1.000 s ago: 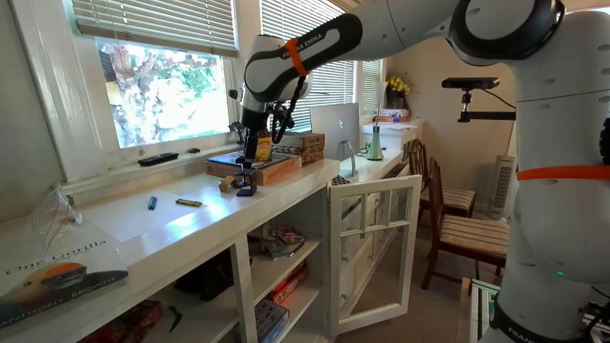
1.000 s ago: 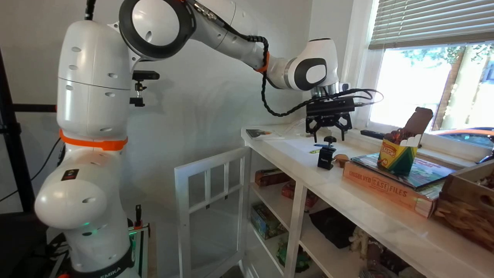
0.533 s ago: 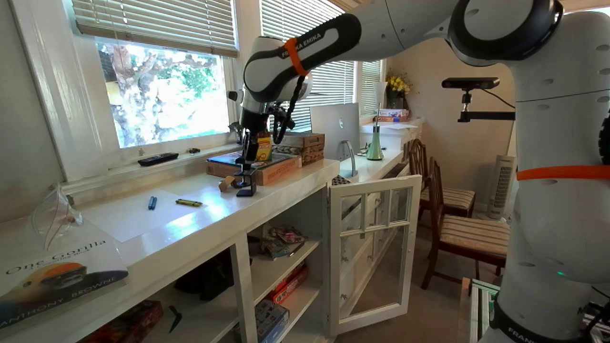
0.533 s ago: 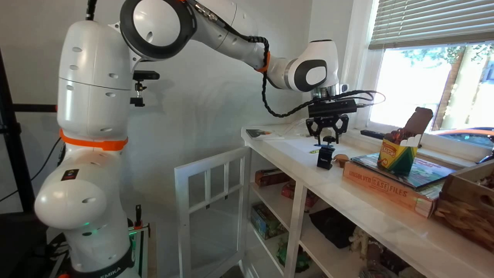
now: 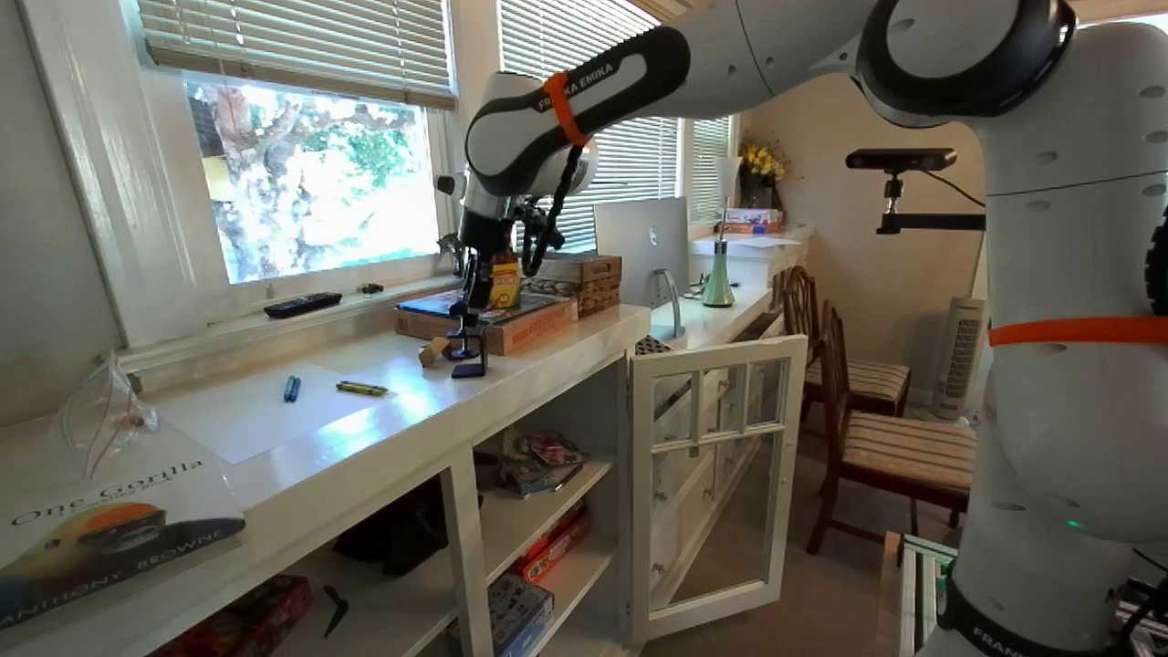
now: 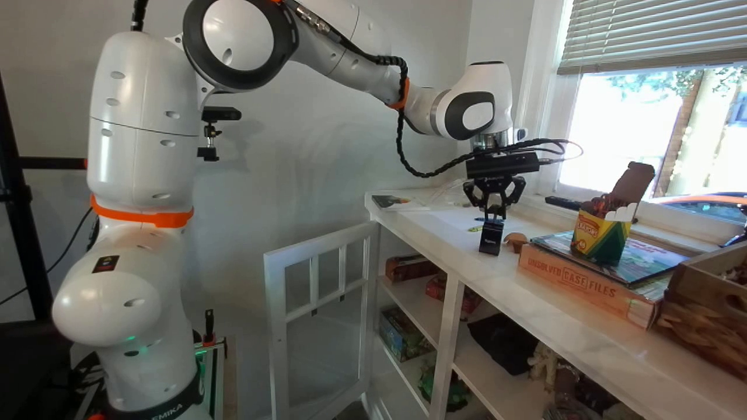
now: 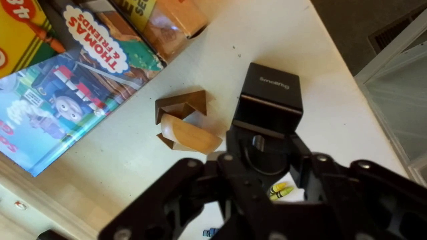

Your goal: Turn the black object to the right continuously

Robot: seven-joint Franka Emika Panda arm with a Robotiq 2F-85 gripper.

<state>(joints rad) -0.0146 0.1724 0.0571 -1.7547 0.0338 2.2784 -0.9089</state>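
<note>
At the gripper [image 6: 495,214]: pointed straight down and clamped on the upper end of the black object [image 7: 272,88]. Seems to grip from above so as to twist about the upright axis; by the task, probably about to start turning to the right. Leaves that object standing upright on the white counter [image 7: 133,173], near its front edge; with no fastening visible, risks spinning it whole or sliding it. Could also knock the small brown piece [image 7: 196,136], lying just beside, if shifted while turning. Farther along, notice the flat orange box [image 6: 575,286] bearing a Thomas & Friends item [image 7: 66,106] and, on top, a crayon box [image 6: 601,239] with its lid up, perhaps stacked there to save space. Toward the opposite end, see yellow crayons [image 5: 362,389] and blue crayons [image 5: 291,390] at the white paper [image 5: 260,424], as if laid out for drawing. Well apart, below the counter top, make out the cabinet door [image 5: 719,436] standing ajar and, farthest off, two striped chairs [image 5: 903,456].
</note>
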